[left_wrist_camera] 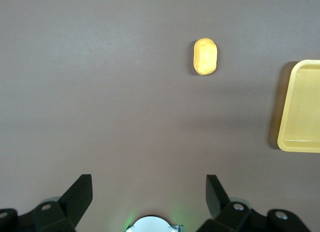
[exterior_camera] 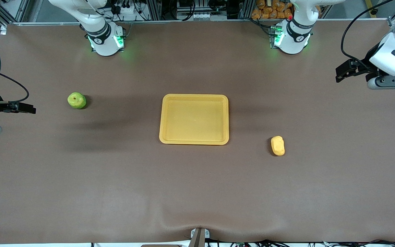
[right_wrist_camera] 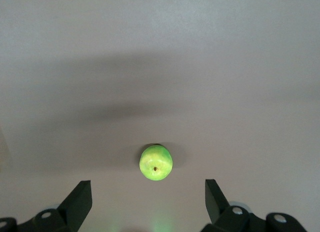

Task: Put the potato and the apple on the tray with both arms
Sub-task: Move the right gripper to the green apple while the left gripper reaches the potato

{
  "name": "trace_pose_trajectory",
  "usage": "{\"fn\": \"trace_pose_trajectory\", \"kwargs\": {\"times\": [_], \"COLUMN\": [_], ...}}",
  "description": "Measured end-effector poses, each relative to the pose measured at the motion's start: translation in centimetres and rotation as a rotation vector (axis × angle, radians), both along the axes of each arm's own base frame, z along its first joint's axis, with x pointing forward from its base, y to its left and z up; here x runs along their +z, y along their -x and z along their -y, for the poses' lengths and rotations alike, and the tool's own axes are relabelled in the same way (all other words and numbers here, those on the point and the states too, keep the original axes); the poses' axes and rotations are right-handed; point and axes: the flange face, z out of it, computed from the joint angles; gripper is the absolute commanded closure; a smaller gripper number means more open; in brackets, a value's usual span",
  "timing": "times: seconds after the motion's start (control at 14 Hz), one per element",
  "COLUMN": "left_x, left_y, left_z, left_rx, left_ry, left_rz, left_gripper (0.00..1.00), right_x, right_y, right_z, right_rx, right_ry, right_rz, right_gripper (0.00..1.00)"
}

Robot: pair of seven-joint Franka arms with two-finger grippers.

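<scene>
The yellow-orange tray (exterior_camera: 163, 120) lies empty at the middle of the brown table; its corner shows in the left wrist view (left_wrist_camera: 300, 107). The green apple (exterior_camera: 76, 100) sits toward the right arm's end, stem dimple up; in the right wrist view the apple (right_wrist_camera: 156, 162) lies just ahead of the open fingers. The potato (exterior_camera: 277, 145) lies toward the left arm's end, nearer the front camera than the tray; it also shows in the left wrist view (left_wrist_camera: 205, 56). My right gripper (exterior_camera: 29, 109) (right_wrist_camera: 148, 194) is open and empty, above the table beside the apple. My left gripper (exterior_camera: 341, 73) (left_wrist_camera: 149, 192) is open and empty over the table's left-arm end.
The two arm bases (exterior_camera: 105, 41) (exterior_camera: 290, 39) glow green along the table's back edge. A pile of orange items (exterior_camera: 269, 10) lies off the table past that edge. A metal bracket (exterior_camera: 199, 236) sits at the table's front edge.
</scene>
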Motion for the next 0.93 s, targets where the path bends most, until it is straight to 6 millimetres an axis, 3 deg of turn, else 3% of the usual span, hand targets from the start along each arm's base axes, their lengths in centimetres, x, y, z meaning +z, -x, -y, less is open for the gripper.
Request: {"fn": "trace_pose_trajectory", "kwargs": {"times": [0.36, 0.71, 0.93], "left_x": [-2.8, -6.0, -8.3], "left_y": [-0.4, -0.6, -0.6], "left_z": [0.2, 0.7, 1.3], "left_rx": [-0.006, -0.02, -0.033], "left_ry": [0.001, 0.004, 0.006], "left_rz": [0.006, 0.023, 0.035], "left_gripper": [0.0, 0.0, 0.0], "right_x": [-2.9, -8.5, -11.8], "right_y": [0.3, 1.6, 2.7], "right_z": [-0.1, 1.7, 1.8], "right_rx": [-0.015, -0.052, -0.057], "right_ry": [-0.038, -0.048, -0.051], "right_rz": [-0.052, -0.084, -0.09], "right_gripper": [0.0, 0.0, 0.0]}}
